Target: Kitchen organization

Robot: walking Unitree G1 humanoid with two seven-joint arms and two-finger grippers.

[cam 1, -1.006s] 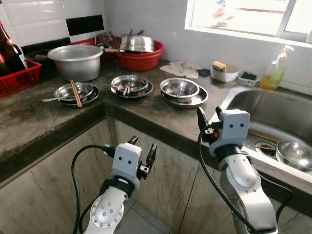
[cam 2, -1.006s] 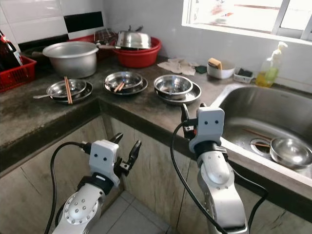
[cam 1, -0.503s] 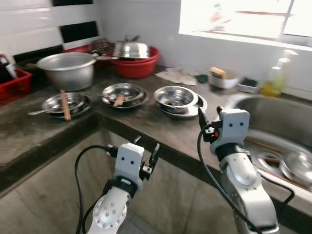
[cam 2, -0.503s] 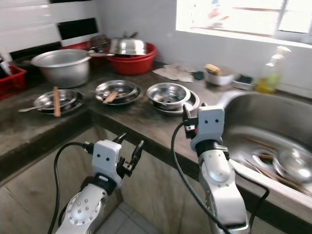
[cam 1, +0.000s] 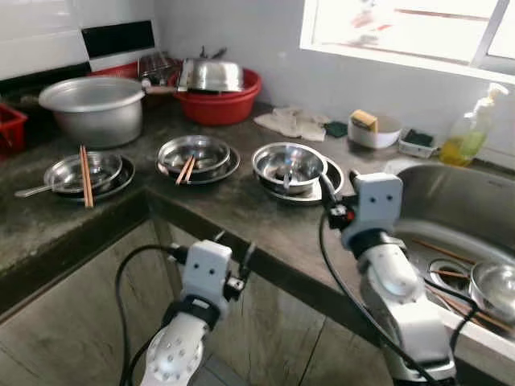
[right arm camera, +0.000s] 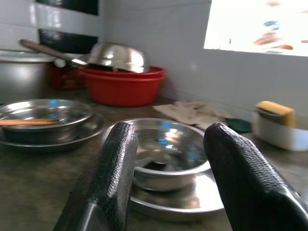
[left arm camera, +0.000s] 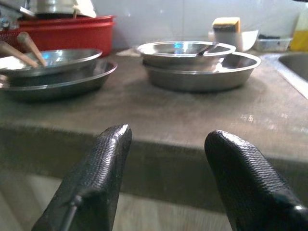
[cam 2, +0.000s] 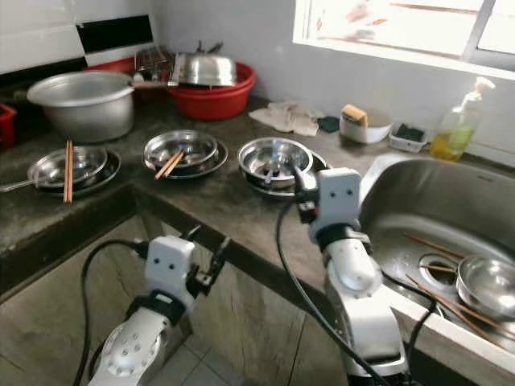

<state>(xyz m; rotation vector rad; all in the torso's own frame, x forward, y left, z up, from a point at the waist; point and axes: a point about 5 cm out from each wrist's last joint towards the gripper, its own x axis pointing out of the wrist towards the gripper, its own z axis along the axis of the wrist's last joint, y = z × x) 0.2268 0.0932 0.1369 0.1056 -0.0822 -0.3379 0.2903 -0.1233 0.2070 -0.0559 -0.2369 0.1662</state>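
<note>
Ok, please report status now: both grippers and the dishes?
Right gripper open, facing steel bowl on its plate. Left gripper open, below counter edge. Nothing held, path clear.

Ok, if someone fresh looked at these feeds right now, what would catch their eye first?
Probably the row of three steel dish stacks along the dark counter's front: the left stack and middle stack carry chopsticks, the right stack sits nearest the sink. The right gripper, open, is raised and aimed at that right stack, while the left gripper, also open, sits below the counter edge. Behind, a red basin holds an upturned steel pan.
</note>
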